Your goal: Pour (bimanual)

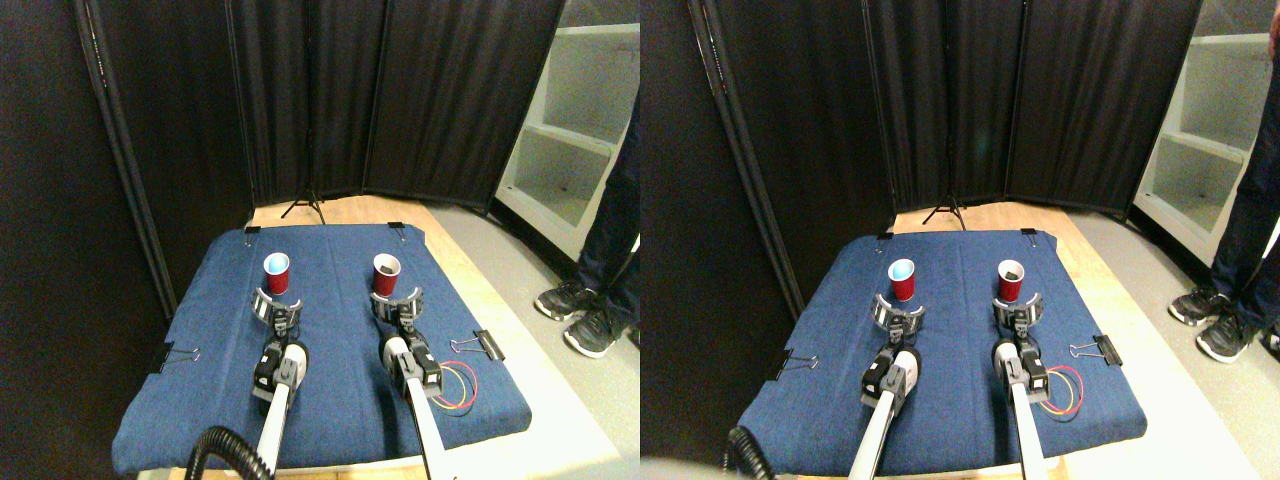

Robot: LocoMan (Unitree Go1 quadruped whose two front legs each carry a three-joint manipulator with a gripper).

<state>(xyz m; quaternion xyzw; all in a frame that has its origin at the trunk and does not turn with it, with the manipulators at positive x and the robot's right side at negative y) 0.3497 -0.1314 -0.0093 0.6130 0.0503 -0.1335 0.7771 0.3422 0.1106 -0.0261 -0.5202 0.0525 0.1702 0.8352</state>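
A: Well, two red cups upright on the blue cloth (330, 400). Left cup (277, 273) pale blue inside, right cup (386, 274) dark inside.

B: And against the fingers?

A: Left gripper (274, 303) spread wide just below the left cup, curved fingers (261, 305) flaring to either side of the cup's base. Close to it, maybe touching; hard to tell at this size. Not clamped on anything.

B: Same on the other side?

A: Much the same. Right gripper (398, 298) also wide open, fingers (414, 297) cupping toward the right cup's foot from the near side, the cup standing just beyond them, nothing held.

B: Around the edges?

A: Black binder clips (489, 345) pinning the cloth to a wooden table (470, 265). Red and yellow wires (458, 385) looped beside the right arm. Black curtain (330, 90) behind, white shelves (575, 120) at the far right, a person's legs and dark sneakers (580, 310) on the grey floor.
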